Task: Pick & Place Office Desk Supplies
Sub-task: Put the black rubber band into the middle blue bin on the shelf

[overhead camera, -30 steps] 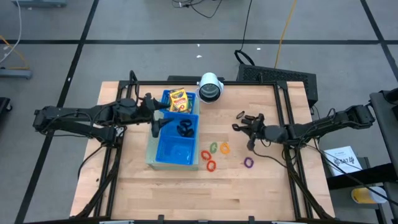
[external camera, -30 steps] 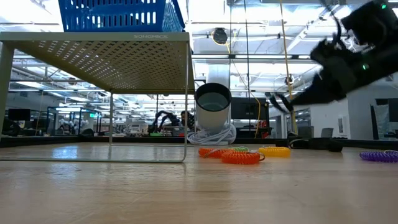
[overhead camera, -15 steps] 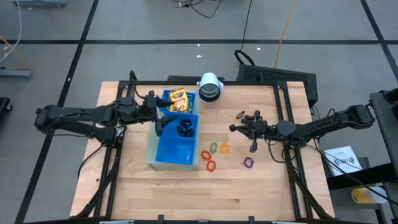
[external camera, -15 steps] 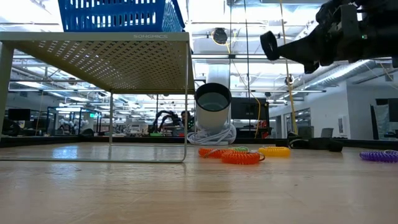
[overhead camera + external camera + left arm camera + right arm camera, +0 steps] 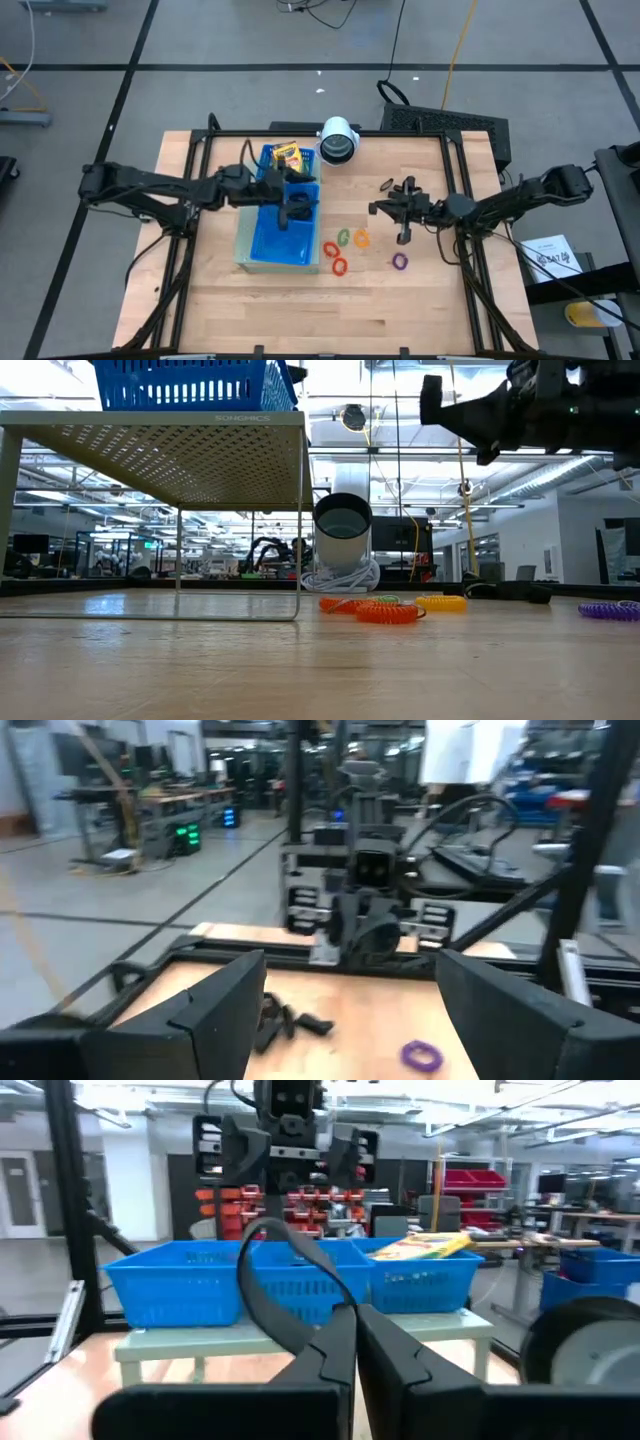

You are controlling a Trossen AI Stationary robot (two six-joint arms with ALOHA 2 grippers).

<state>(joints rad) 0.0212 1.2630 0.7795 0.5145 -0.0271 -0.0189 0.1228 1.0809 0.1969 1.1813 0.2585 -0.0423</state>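
One black strap [image 5: 285,1270] apparently pinched in my right fingers [image 5: 325,1355], pressed together; next, carry it left into blue tray [image 5: 243,240]. Left fingers [image 5: 220,1010] spread.

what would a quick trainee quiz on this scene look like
1. True or false: the purple ring lies in the tray.
2. Which gripper is open? A) left gripper, over the tray. B) right gripper, above the table near the rings.
3. Fill in: the right gripper is shut on a black ____.

Key
1. False: it lies on the table, well to the right of the tray.
2. A.
3. strap.
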